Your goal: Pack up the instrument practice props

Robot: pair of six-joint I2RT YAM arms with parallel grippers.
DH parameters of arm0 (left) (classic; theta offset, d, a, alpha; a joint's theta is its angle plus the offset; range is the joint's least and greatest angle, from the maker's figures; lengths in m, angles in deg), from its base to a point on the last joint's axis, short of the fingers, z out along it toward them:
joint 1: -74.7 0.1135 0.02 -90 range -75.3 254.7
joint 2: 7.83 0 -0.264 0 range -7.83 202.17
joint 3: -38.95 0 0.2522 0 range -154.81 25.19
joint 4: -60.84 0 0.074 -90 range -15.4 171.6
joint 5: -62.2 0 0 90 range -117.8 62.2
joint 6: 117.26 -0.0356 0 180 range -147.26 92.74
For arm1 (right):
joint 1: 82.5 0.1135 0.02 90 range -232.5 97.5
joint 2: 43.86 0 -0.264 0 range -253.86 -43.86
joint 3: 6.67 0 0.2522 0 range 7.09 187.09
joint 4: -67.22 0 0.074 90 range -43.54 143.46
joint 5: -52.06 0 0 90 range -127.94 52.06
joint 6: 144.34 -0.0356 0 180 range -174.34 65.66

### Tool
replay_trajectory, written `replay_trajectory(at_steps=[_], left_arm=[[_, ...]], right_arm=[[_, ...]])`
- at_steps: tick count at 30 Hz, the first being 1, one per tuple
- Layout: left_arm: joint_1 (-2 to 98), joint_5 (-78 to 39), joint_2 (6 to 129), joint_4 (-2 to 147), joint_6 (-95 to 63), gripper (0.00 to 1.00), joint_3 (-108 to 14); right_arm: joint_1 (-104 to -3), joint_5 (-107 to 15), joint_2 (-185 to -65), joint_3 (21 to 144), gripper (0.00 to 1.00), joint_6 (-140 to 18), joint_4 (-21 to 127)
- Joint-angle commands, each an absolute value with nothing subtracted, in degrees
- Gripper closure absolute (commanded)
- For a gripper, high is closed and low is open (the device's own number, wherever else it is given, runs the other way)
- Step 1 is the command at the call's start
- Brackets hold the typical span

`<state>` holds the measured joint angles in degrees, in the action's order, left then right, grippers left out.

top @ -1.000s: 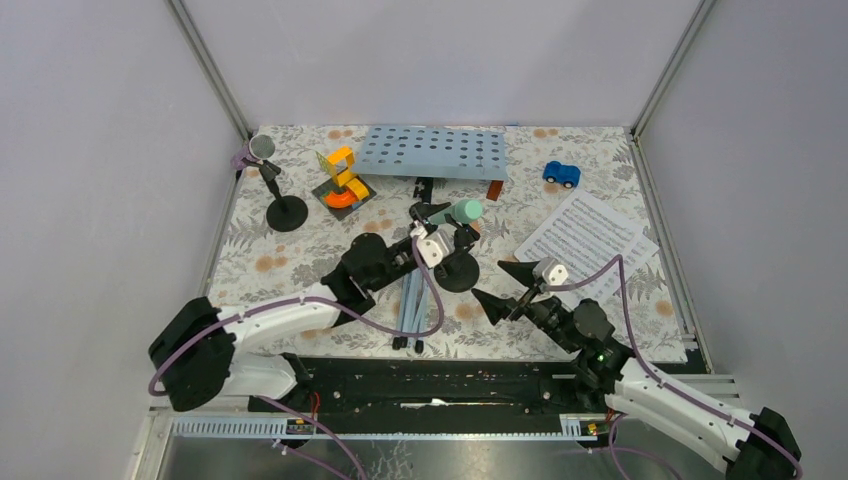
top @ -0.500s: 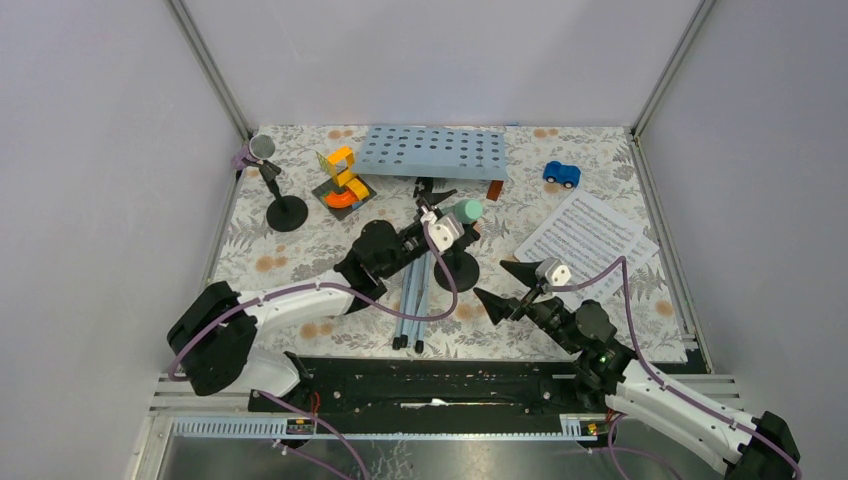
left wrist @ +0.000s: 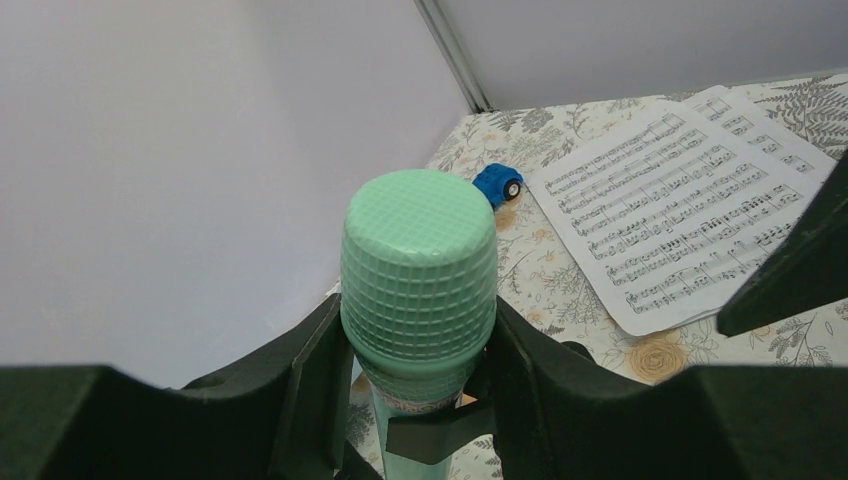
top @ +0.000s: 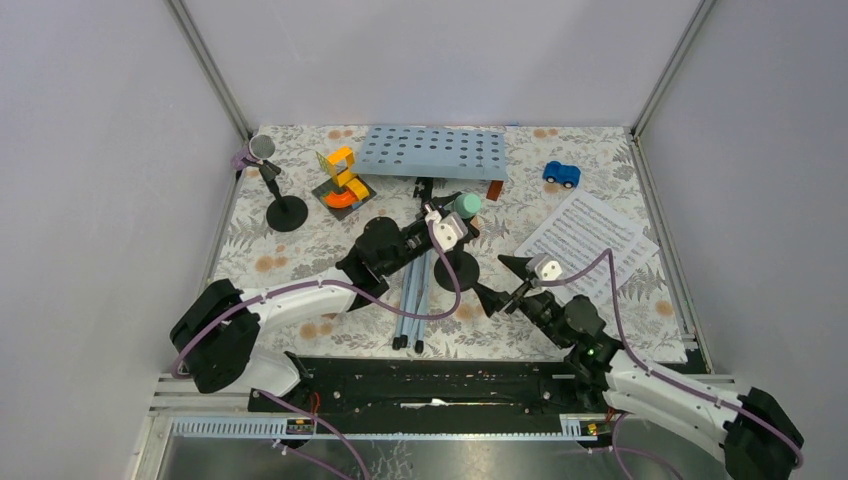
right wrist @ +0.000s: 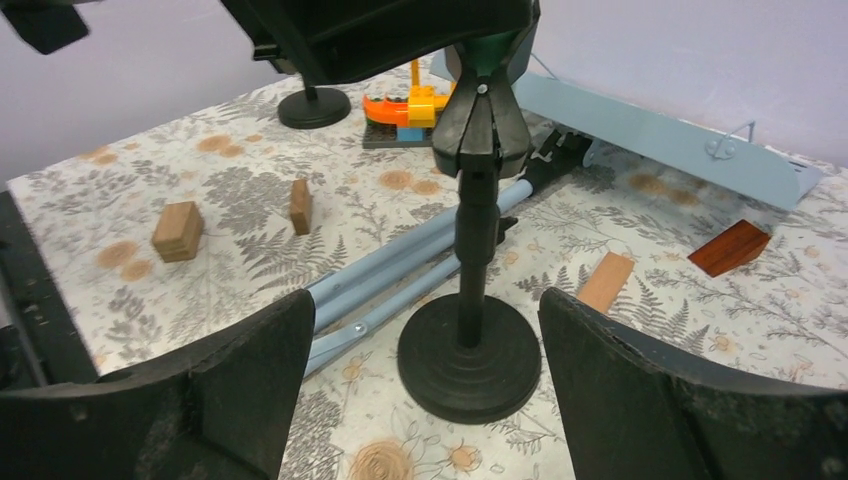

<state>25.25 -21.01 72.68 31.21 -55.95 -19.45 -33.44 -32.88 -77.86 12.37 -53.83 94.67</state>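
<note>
Fingers (left wrist: 315, 370) of the left gripper (left wrist: 415, 345) now press on both sides of the mint mic (left wrist: 418, 250), just under its ribbed head. A second ago they stood wide apart and short of it, so this closing is the new thing. I read it as a grip taken, though I cannot tell how firm it is.

The mic is not free yet. Its handle sits in the clip (right wrist: 480, 120) of the holder (right wrist: 468, 350), which stands upright near the middle of the table (top: 290, 260), its round base just beside the rack's folded legs (top: 412, 290).

The right gripper (right wrist: 428, 300) has hardly moved. Its fingers are apart and hold nothing, and the base lies just ahead of them, untouched. The step in hand looks like lifting the mic out of the clip, perhaps with the right side steadying the holder. If the base is not pinned, the holder may rise with the mic or tip over.

Farther out, the rack (top: 433, 152) lies at the back and the pages (top: 588, 243) to the right. The purple mic (top: 260, 148) sits in the other holder (top: 287, 213) at far left. None of these is packed, so the task looks near its start.
</note>
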Motion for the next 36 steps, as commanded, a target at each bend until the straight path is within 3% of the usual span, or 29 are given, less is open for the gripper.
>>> replay_trajectory(at_steps=[1, 6, 13, 30, 36], left_arm=[[25.6, -18.1, 71.9, 30.6, -55.5, 0.81, -21.0], [25.6, -16.8, 71.2, 33.0, -55.1, 0.82, -20.8], [25.6, -18.1, 70.0, 32.9, -55.5, 0.87, -19.8], [25.1, -18.2, 70.3, 32.4, -55.4, 0.96, -19.9], [24.8, -18.5, 70.3, 32.7, -55.6, 0.97, -19.8]], right_arm=[[-33.7, -28.5, -86.6, 13.1, 0.10, -48.9, 113.1], [-33.8, -21.4, -100.8, 16.6, 0.10, -44.2, 128.2], [-34.6, -23.5, -110.3, 23.4, 0.08, -40.9, 129.7], [-42.5, -37.8, -115.7, 27.4, 0.16, -46.6, 123.1], [-42.5, -39.4, -115.1, 26.4, 0.26, -46.5, 122.3]])
